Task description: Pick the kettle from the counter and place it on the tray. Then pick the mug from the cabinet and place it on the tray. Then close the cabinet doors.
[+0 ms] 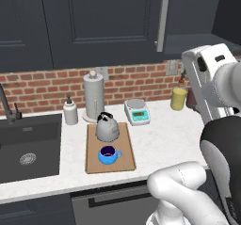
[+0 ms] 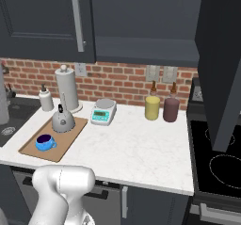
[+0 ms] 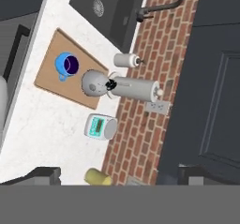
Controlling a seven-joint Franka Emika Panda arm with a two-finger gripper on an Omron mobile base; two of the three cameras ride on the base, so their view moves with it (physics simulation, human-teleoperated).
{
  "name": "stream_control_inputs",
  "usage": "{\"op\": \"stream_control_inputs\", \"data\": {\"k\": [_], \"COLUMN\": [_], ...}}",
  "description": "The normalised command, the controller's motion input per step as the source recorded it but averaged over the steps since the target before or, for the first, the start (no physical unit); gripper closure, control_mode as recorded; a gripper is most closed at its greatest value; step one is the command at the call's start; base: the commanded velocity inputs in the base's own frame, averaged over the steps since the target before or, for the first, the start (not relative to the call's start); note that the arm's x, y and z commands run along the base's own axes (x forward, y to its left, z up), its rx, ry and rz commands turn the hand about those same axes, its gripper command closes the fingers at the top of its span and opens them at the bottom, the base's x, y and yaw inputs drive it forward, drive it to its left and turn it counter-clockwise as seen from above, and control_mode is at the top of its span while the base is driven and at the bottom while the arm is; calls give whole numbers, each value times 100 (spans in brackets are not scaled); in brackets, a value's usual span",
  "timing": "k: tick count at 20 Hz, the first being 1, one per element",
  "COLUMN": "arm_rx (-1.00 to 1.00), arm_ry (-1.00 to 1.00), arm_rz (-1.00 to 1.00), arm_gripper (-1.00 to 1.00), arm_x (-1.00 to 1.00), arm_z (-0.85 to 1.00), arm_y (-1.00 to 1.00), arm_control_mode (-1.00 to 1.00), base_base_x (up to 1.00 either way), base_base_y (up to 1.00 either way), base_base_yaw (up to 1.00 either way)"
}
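On the white counter [image 1: 160, 139] lies the wooden tray [image 1: 123, 160]. The grey kettle [image 1: 107, 128] stands on the tray's far end and the blue mug [image 1: 108, 154] on its near end. From the right I see the same kettle [image 2: 62, 120], mug [image 2: 44, 142] and tray [image 2: 70, 137]. Above, the cabinet [image 2: 141, 21] has its left door [image 2: 42, 21] flat shut. Its right door [image 2: 221, 64] is swung out edge-on. In the hand view my gripper [image 3: 121, 177] is open and empty, high over the counter near the shut door [image 3: 211, 78], looking down on the kettle [image 3: 95, 82] and mug [image 3: 67, 64].
A paper-towel roll [image 1: 93, 97], a soap dispenser [image 1: 70, 112] and a kitchen scale [image 1: 137, 111] stand behind the tray. A yellow bottle [image 2: 152, 107] and a dark bottle [image 2: 171, 108] sit by the brick wall. The sink [image 1: 28, 146] is left, a stovetop [image 2: 219, 163] right.
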Motion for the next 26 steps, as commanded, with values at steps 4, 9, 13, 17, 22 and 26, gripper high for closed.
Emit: {"op": "stream_control_inputs", "data": {"k": [4, 9, 13, 17, 22, 26], "arm_rx": [0, 5, 4, 5, 12, 15], "arm_ry": [-1, -26, -23, -11, 0, 0], "arm_rz": [-7, -23, -32, -34, -38, -38], "arm_gripper": [-100, -100, -100, -100, -100, -100], "arm_x": [-30, -38, -27, -16, -2, 0], "arm_z": [0, 11, 2, 0, 0, 0], "arm_y": [-43, -53, -60, -73, -82, -87], "arm_control_mode": [-100, -100, -100, -100, -100, -100], "base_base_x": [0, 0, 0, 0, 0, 0], "base_base_y": [0, 0, 0, 0, 0, 0], "base_base_yaw": [0, 0, 0, 0, 0, 0]}}
